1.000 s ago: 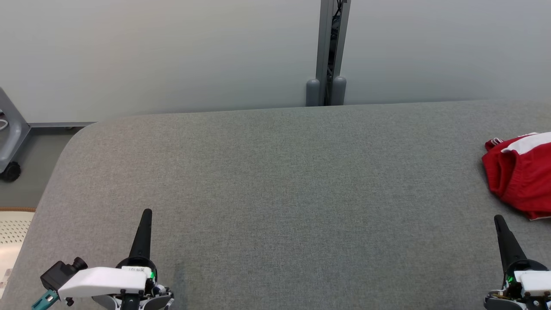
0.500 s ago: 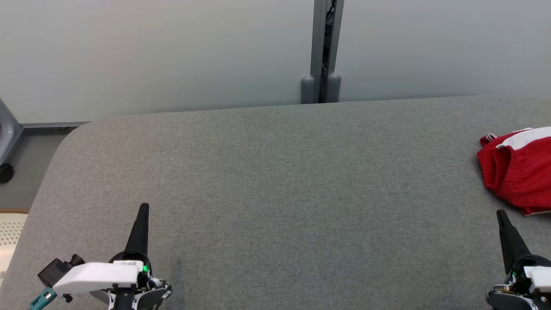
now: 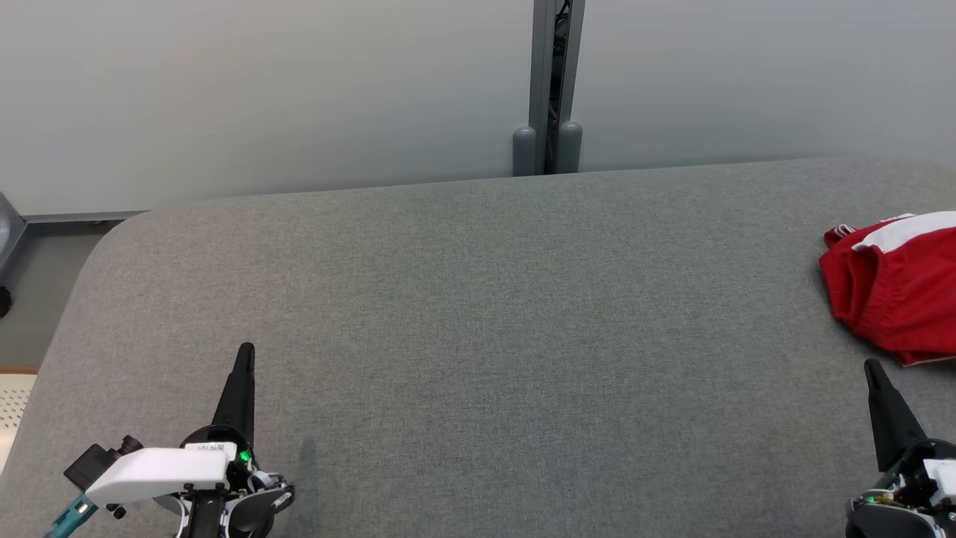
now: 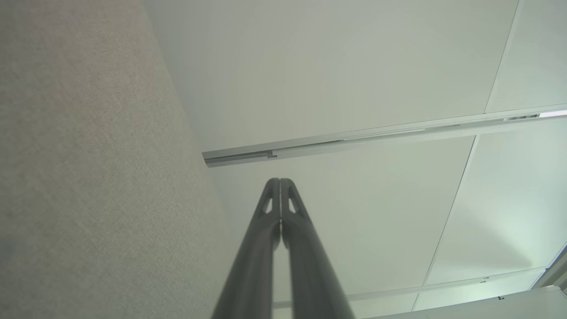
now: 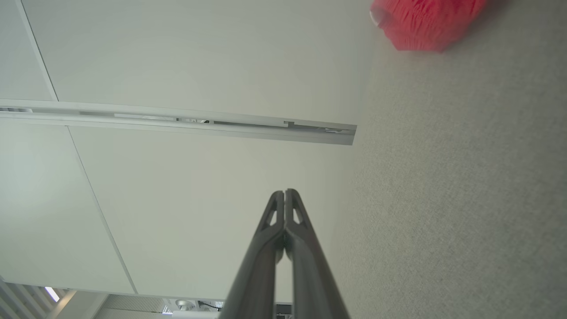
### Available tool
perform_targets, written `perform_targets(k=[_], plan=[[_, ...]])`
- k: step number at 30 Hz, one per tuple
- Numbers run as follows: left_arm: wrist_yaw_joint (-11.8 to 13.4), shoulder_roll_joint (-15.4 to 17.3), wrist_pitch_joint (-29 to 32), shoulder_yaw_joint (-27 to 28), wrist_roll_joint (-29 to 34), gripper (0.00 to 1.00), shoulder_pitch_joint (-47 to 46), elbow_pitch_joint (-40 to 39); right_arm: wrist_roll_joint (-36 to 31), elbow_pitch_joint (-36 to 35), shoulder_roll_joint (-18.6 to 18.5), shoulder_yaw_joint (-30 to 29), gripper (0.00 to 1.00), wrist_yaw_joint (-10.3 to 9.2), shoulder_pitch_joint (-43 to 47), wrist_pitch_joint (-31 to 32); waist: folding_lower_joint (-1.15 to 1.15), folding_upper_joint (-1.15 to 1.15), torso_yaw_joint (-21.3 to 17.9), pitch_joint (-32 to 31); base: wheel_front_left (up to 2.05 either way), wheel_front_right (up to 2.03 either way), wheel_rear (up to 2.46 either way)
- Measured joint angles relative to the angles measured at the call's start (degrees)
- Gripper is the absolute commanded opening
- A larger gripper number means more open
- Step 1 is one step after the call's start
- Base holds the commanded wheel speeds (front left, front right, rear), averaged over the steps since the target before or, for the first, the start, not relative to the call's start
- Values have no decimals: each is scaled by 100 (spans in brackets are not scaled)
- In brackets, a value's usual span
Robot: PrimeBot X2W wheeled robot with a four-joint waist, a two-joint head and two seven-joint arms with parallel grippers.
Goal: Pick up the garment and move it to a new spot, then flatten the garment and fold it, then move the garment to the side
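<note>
Lying bunched near R gripper (image 3: 870,366): red garment (image 3: 896,299).

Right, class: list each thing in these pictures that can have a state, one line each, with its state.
red garment: crumpled in a heap, not folded, lying on the table, not held.
left hand: shut, empty.
right hand: shut, empty, not touching the garment.

Head view: high, facing down over grey fabric tabletop (image 3: 478,336).
Wrist views: low, close along it, toward pale wall (image 4: 354,66).
Shared: crumpled red garment (image 3: 896,291), head 3 o'clock, right wrist 1 o'clock.
</note>
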Motion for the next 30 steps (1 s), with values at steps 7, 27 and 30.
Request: perform_targets(k=[7,27,30], plan=[[-1,-2,63,34,-213,0,-29,0,233,-3,-4,-44,0,0,-37,97,0,0,-44,25,0,0,0],[-1,-15,81,63,-246,0,-43,0,294,-4,-7,-55,0,0,-65,104,0,0,-51,28,0,0,0],[-2,-16,87,67,-246,0,-43,0,294,-4,-7,-54,0,0,-65,105,0,0,-50,28,0,0,0]])
